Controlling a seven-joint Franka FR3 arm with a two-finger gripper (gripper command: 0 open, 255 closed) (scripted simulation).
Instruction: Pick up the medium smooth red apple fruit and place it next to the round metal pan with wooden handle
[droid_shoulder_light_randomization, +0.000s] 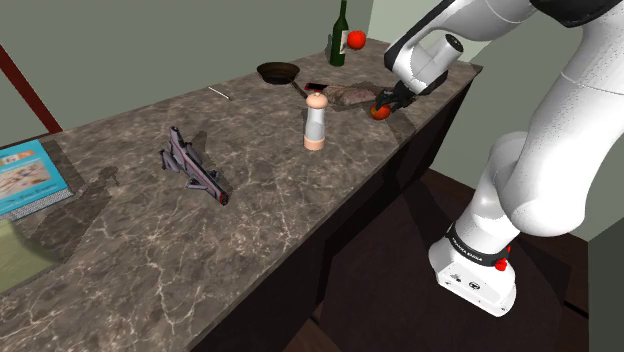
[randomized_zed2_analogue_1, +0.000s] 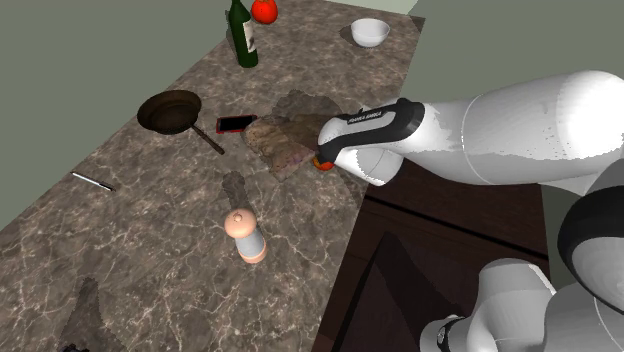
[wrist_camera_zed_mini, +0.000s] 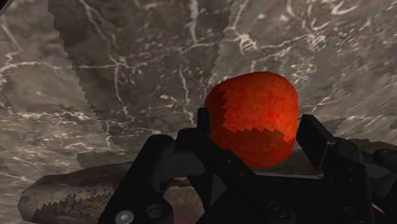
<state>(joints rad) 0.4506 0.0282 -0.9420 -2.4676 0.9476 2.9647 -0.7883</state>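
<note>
The white arm (droid_shoulder_light_randomization: 545, 150) rises from its stand (droid_shoulder_light_randomization: 475, 272), well back from the apple (wrist_camera_zed_mini: 254, 105). It bends over at the elbow and stretches its forearm down toward the apple. The wrist (randomized_zed2_analogue_1: 375, 128) sits just above the apple, tilted so the hand points down at it on a slant. The black gripper (droid_shoulder_light_randomization: 386, 103) has its two fingers (wrist_camera_zed_mini: 194, 143) pressed against either side of the apple, clasping it between them.
</note>
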